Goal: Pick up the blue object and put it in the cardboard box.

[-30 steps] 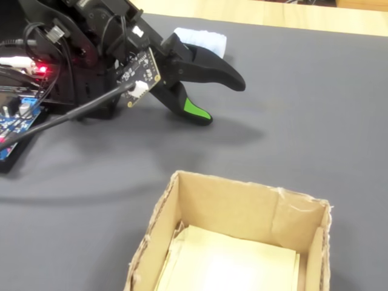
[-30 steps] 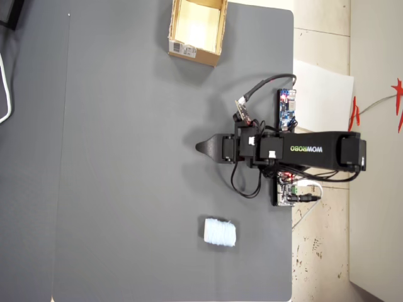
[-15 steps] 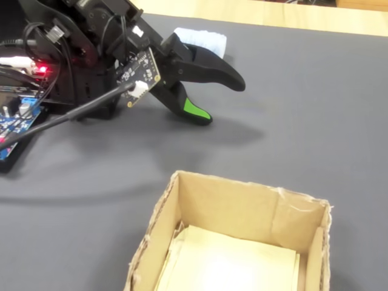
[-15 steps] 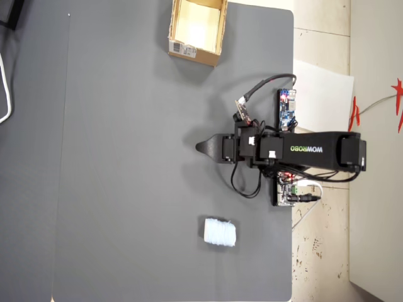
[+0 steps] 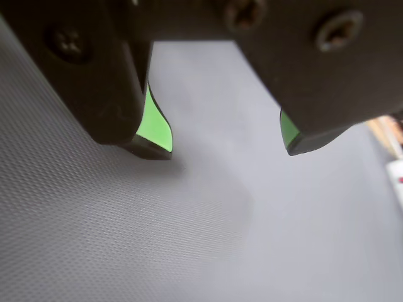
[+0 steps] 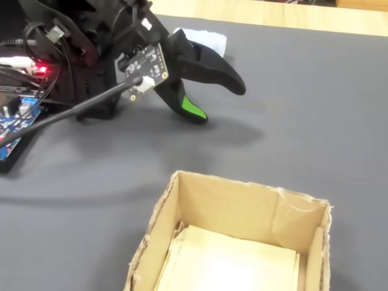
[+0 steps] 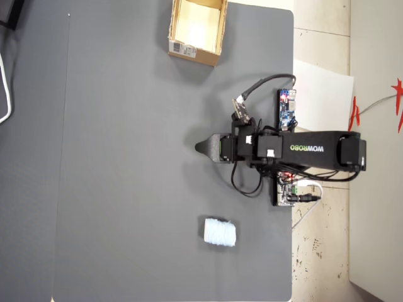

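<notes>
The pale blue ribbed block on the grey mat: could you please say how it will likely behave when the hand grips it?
The pale blue ribbed block looks soft and padded, so it will probably squash somewhat rather than resist. It seems light for its size. It lies flat on the grey mat, so rolling looks unlikely. The open hand has green pads, which may help grip.

Was black on the end effector (image 6: 221,100), with bright green pads (image 5: 155,124). Was dark grey, finely dotted, on the surface (image 7: 126,157). Was pale blue-white and ribbed on the block (image 7: 220,232). Was tan outside, cream within, white-labelled on the box (image 7: 195,55).
</notes>
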`<move>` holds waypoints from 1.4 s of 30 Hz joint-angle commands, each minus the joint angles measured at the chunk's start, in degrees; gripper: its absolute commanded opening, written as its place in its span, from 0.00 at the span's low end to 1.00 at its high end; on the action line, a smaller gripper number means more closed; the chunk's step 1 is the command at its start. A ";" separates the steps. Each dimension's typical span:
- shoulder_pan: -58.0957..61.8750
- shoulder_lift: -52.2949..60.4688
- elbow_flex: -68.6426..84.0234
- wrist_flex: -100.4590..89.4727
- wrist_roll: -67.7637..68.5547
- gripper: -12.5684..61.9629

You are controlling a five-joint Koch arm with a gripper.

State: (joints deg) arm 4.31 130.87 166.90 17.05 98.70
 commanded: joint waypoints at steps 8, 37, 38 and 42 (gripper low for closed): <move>-2.46 4.83 -6.33 18.37 0.88 0.61; -42.98 -4.13 -41.22 37.18 26.98 0.61; -44.12 -5.19 -41.92 37.27 27.42 0.61; -50.89 -16.87 -50.01 36.56 27.33 0.61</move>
State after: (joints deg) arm -45.62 113.82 121.64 54.84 121.55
